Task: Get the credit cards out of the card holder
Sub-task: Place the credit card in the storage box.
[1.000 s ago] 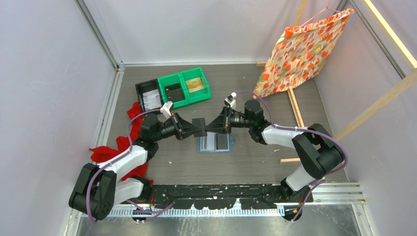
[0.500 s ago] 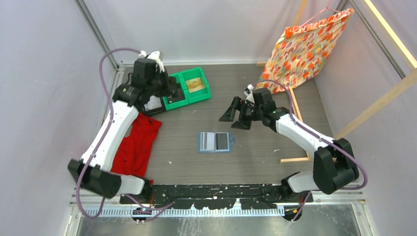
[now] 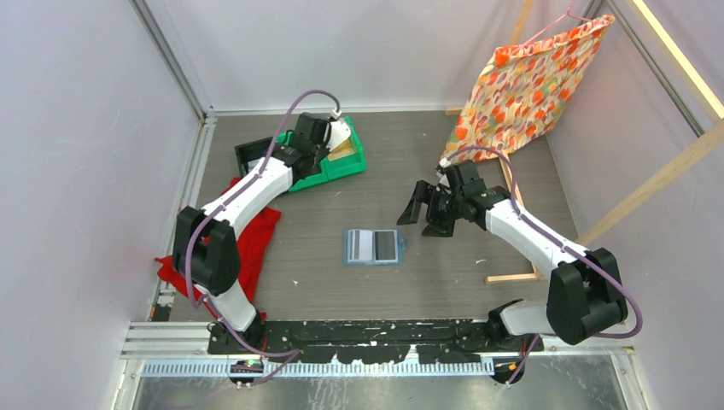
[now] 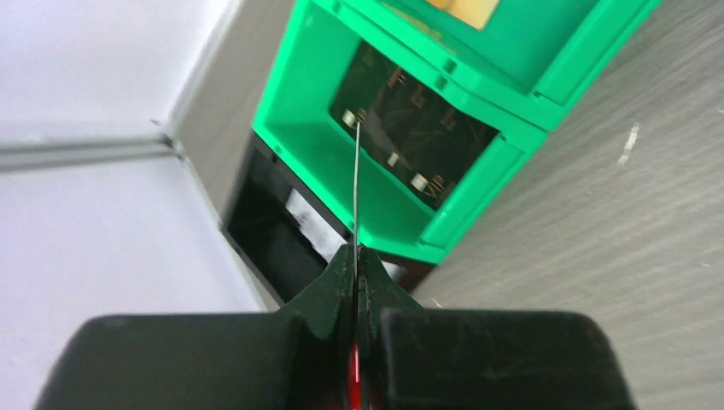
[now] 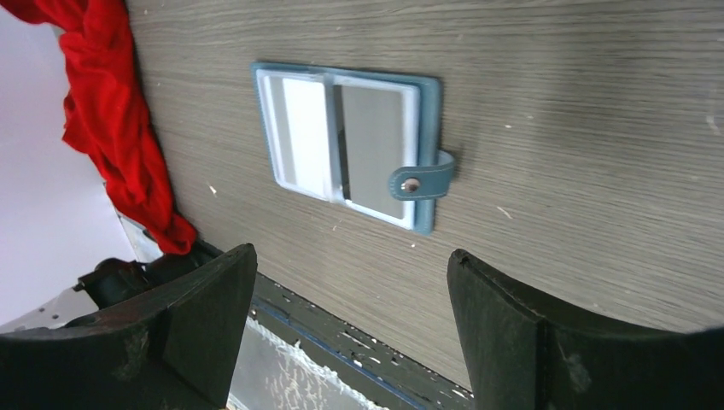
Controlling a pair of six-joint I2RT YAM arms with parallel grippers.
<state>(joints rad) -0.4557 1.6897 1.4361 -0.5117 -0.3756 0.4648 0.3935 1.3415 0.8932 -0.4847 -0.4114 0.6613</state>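
Top external: grey wood-grain table [image 3: 341,290], pale walls, patterned cloth [image 3: 521,90] hung back right. Card holder [image 3: 372,247] lies open mid-table; left arm has swung from the black tray to the green bins [image 3: 337,154].

Left wrist: left gripper [image 4: 355,256] pinches a thin card [image 4: 356,188] edge-on over a green bin.

Right wrist: right gripper [image 5: 350,299] gapes wide, empty, above the holder; red cloth [image 5: 111,128] nearby.

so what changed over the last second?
Both arms met over the card holder, each claw on a dark card. The right claw let go, opened and drew back right. The left claw, shut on that card, swung to the green bins. The holder stayed open and unmoved; red cloth lay still.
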